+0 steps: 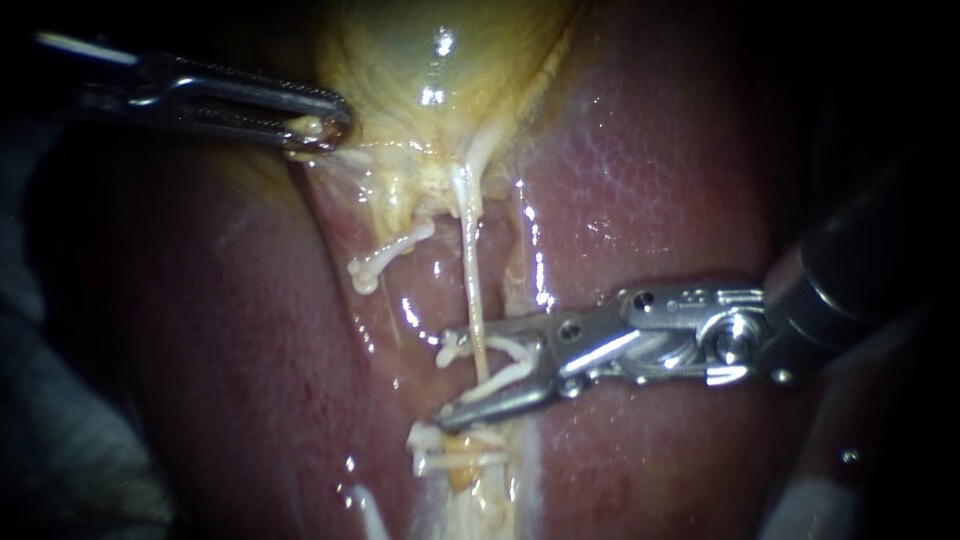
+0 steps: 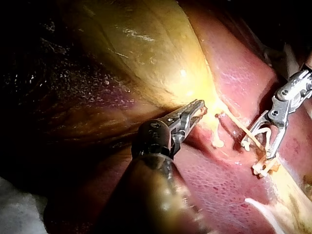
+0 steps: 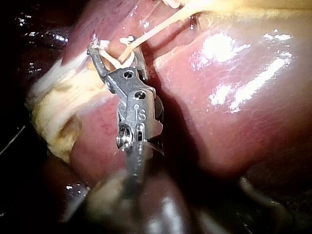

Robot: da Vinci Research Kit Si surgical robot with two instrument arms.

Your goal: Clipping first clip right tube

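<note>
The right tube (image 1: 470, 270) is a thin pale strand running down from the yellow gallbladder (image 1: 430, 60). My right instrument (image 1: 450, 378) comes in from the right. Its jaws stand open around this tube, one on each side, with a white clip (image 1: 508, 362) seated between them. In the right wrist view the tube (image 3: 146, 36) crosses between the jaws of the right instrument (image 3: 114, 51). My left instrument (image 1: 322, 130) is at the upper left, its jaws shut on the gallbladder's lower edge. The left wrist view shows the left instrument (image 2: 197, 109) holding that edge, with the right instrument (image 2: 267, 139) beyond.
A short pale tube stub (image 1: 385, 258) lies left of the right tube. Dark red liver (image 1: 650, 180) flanks the groove on both sides. Ragged yellowish tissue (image 1: 455, 455) sits just below the right instrument's lower jaw.
</note>
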